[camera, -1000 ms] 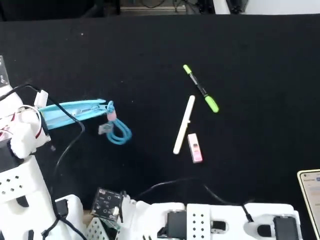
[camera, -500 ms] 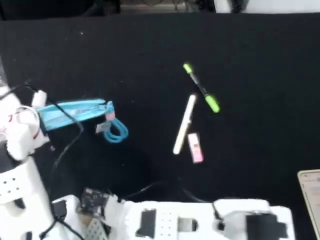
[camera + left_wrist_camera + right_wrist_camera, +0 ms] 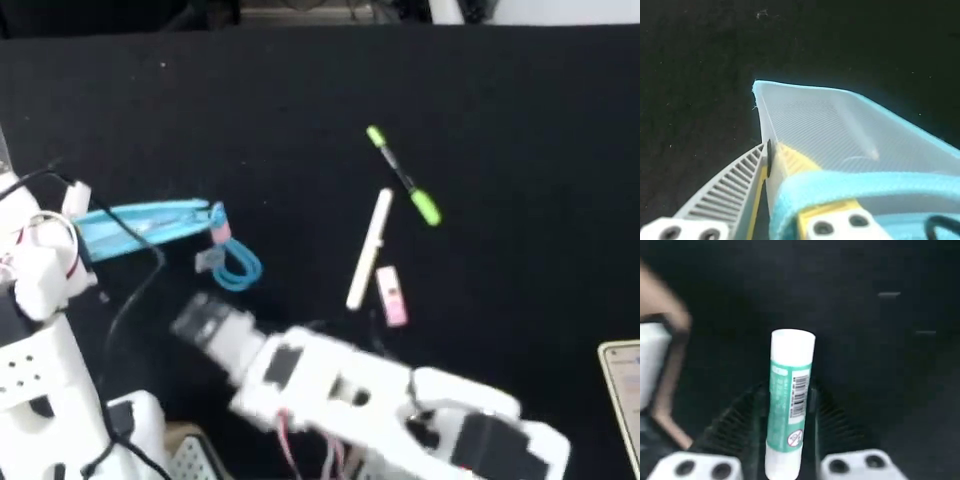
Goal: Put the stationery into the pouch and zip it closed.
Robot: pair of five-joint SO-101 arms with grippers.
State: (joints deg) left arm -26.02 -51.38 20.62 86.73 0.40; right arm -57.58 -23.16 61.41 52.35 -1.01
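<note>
Loading stationery: clamping glue stick (image 3: 792,357) in right gripper (image 3: 790,395), pinching pouch (image 3: 840,130) edge with left gripper (image 3: 767,162). Next: carry stick left, into pouch.

Overhead above table (image 3: 500,90), wrist cameras close-in

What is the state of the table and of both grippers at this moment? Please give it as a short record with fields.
left gripper: shut on one end of the pouch
right gripper: shut on a glue stick
pouch: blue, held up at one end, loop strap at its far end
loose on the table: green highlighter, white pen, small pink item
zip: cannot tell
task: stationery not yet in the pouch
</note>
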